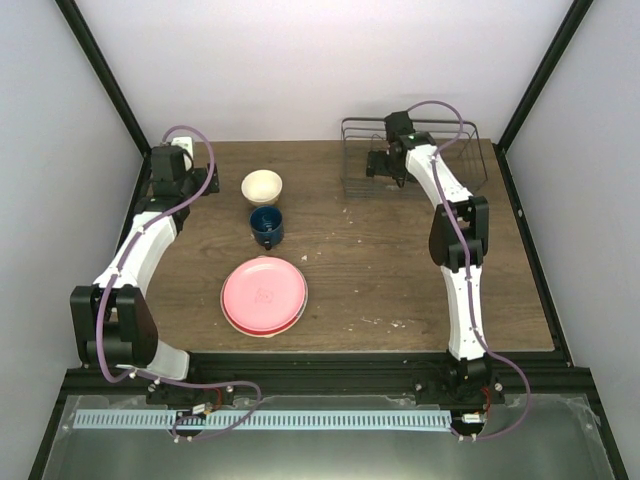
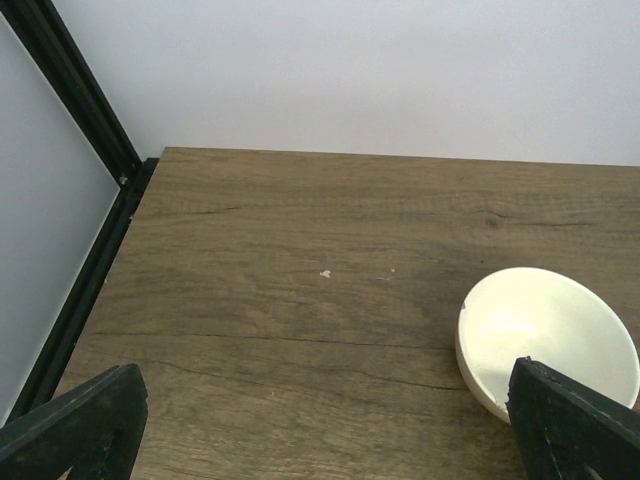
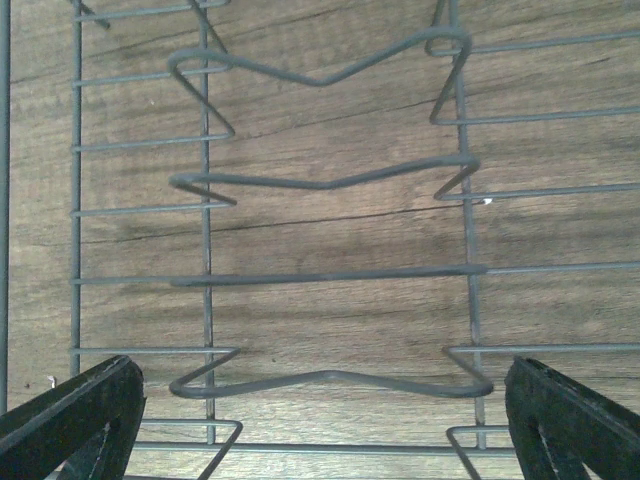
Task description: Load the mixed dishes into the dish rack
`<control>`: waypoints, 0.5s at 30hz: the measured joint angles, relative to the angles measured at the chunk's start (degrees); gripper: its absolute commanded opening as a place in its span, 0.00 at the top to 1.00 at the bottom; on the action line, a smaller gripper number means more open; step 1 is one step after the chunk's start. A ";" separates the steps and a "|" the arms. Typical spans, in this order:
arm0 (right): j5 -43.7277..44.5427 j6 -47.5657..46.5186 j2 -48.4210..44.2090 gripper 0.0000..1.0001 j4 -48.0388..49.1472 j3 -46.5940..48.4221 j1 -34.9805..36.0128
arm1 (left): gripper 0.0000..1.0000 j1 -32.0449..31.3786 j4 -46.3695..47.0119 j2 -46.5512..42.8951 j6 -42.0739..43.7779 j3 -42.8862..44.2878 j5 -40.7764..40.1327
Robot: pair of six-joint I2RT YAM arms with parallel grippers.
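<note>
Bench (image 1: 380,280) notes: nothing loaded. Dish rack (image 3: 320,180) sits directly under the right end effector (image 3: 320,430), which is spread wide and empty. Pink plate (image 1: 264,292) tops a stack well to its left. Dark blue mug (image 1: 266,226) and cream bowl (image 2: 545,335) lie just right of the left end effector (image 2: 320,430), also released. Every dish is left to load.

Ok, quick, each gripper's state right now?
Left gripper: open, empty, near the small cream bowl.
Right gripper: open, empty, above the dark grey wire dish rack.
</note>
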 measured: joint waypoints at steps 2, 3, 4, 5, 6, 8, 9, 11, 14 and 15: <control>0.72 0.15 0.50 0.00 -0.33 -0.07 0.46 | 0.00 0.00 0.02 0.17 -0.15 0.00 0.00; 1.20 0.28 0.83 0.00 -0.50 -0.07 0.61 | 0.00 0.00 0.02 0.28 -0.20 0.00 0.00; 1.38 0.37 1.07 0.00 -0.66 -0.09 0.70 | 0.00 0.00 0.02 0.44 -0.22 0.00 0.02; 1.55 0.48 1.31 0.00 -0.85 -0.17 0.74 | 0.00 0.00 0.02 0.61 -0.26 0.00 0.09; 1.75 0.50 1.62 0.00 -1.07 -0.26 0.83 | 0.00 0.00 0.02 0.83 -0.35 0.00 0.20; 2.54 0.52 2.01 0.00 -1.22 -0.33 1.05 | 0.00 0.00 0.02 1.16 -0.42 -0.04 0.28; 3.06 0.66 2.03 0.00 -1.46 -0.39 1.20 | 0.00 0.00 0.02 1.27 -0.42 -0.04 0.37; 3.74 1.31 2.01 0.00 -1.68 -0.42 1.46 | 0.00 0.00 0.02 1.57 -0.48 -0.04 0.57; 5.57 2.19 1.88 0.00 -2.23 -1.42 2.01 | 0.00 0.00 0.02 2.12 -0.63 -0.04 0.87; 6.16 2.29 1.64 0.00 -2.29 -2.05 2.23 | 0.00 0.00 0.04 2.34 -0.70 -0.04 1.03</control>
